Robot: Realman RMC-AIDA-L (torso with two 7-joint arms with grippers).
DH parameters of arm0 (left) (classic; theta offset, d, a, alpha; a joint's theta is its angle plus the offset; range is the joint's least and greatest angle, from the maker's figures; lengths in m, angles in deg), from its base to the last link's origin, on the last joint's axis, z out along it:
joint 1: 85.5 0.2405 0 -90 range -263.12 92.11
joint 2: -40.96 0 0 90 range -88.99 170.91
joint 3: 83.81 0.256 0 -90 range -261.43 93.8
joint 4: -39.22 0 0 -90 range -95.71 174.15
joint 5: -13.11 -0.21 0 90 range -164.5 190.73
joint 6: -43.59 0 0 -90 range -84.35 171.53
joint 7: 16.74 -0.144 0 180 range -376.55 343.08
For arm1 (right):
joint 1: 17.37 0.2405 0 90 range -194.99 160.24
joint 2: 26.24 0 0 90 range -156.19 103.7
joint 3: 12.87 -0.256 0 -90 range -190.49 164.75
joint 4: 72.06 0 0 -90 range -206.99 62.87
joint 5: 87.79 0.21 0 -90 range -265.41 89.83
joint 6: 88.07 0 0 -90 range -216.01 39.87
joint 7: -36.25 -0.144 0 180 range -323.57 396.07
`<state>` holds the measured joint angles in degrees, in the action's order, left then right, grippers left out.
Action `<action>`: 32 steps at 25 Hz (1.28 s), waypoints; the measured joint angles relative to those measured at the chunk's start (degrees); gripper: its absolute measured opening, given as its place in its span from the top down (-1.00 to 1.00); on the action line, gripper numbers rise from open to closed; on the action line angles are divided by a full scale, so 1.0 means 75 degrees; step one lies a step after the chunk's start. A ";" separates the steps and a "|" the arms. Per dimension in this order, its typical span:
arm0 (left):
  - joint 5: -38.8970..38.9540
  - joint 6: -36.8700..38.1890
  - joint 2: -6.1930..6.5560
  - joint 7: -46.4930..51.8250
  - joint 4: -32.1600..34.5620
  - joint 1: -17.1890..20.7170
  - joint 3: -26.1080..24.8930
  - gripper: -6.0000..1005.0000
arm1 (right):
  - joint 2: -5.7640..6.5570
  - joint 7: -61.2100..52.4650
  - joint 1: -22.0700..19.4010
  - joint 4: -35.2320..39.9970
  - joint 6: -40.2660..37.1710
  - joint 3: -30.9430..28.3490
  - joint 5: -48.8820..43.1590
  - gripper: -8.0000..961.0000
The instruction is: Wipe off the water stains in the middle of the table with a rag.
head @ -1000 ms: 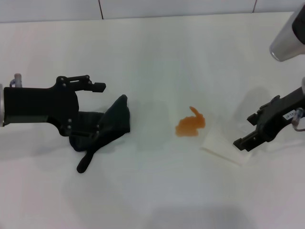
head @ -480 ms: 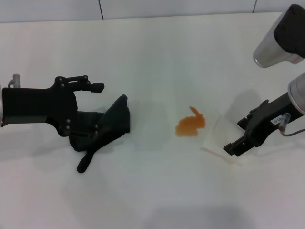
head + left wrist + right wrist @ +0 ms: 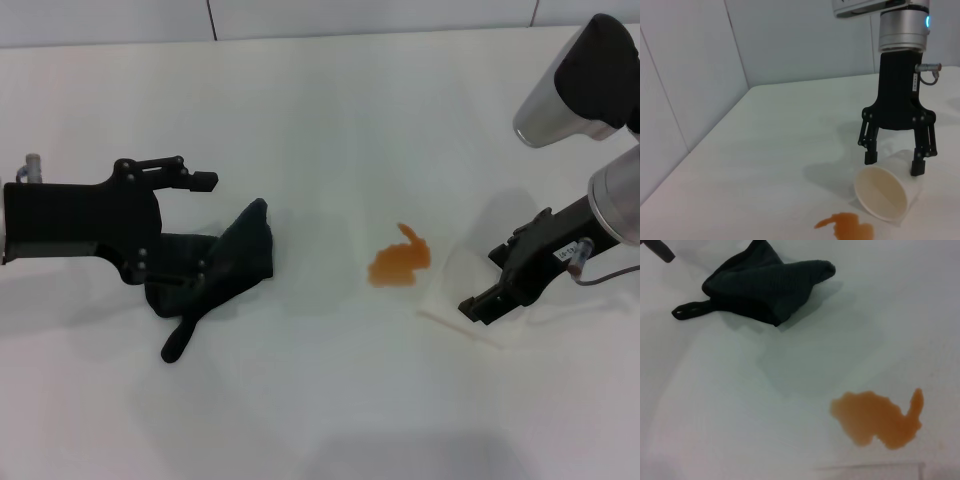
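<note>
Two black pincers work over the broad, smooth white bench [image 3: 320, 120], one at each side. On the left, the left pincer [image 3: 205, 225] reaches in level with the surface, its fingers spread apart: the upper finger [image 3: 190, 178] juts out free above the cloth, while the lower one hovers above the soft dark teal-black rag [image 3: 225, 265], so the pincer is released and not clamped on anything. The rag sits bunched in folds on the bench just beside that pincer, with one narrow tail-like corner trailing toward the robot; in the right wrist view the same rag [image 3: 767, 287] lies well apart from the spill.

Near the middle of the bench lies the small translucent orange-amber blotch of water stains [image 3: 400, 262], irregular in outline and untouched by either arm. It shows again at the lower edge of the left wrist view [image 3: 845, 225] and in the right wrist view [image 3: 880, 417].

Just to the right of the stains, a white paper cup [image 3: 465, 295] lies tipped on its side; the left wrist view shows its open mouth [image 3: 882, 195] facing the stains. The right pincer [image 3: 894, 167] stands over the cup with its two fingers spread, one on each side of the cup's body, released; whether the tips touch the cup cannot be told. In the head view the right pincer [image 3: 490, 298] hangs from its silver arm at the bench's right side.
</note>
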<state>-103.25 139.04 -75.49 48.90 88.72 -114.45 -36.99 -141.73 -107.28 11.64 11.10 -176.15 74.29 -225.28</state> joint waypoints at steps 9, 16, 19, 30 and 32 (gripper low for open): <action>0.0000 -0.0085 0.0008 -0.0001 -0.0004 -0.0007 0.0003 -0.73 | 0.0001 0.0000 -0.0012 -0.0149 0.0171 0.0205 -0.0017 -0.66; 0.0000 -0.0122 0.0001 0.0001 -0.0003 -0.0032 0.0003 -0.73 | 0.0000 -0.0006 -0.0022 -0.0309 0.0301 0.0301 -0.0008 -0.66; 0.0000 -0.0169 0.0000 0.0002 -0.0003 -0.0039 0.0014 -0.73 | 0.0001 -0.0007 0.0000 -0.0449 0.0406 0.0356 -0.0016 -0.65; 0.0000 -0.0188 0.0000 -0.0001 -0.0003 -0.0043 0.0004 -0.72 | 0.0000 -0.0003 0.0000 -0.0469 0.0423 0.0391 -0.0020 -0.65; 0.0000 -0.0188 -0.0001 -0.0001 -0.0003 -0.0043 0.0003 -0.72 | 0.0001 -0.0003 0.0002 -0.0469 0.0421 0.0391 -0.0021 -0.65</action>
<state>-103.25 137.63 -75.50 48.90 88.70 -114.77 -36.97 -141.73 -107.30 11.65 7.58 -172.99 77.22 -225.43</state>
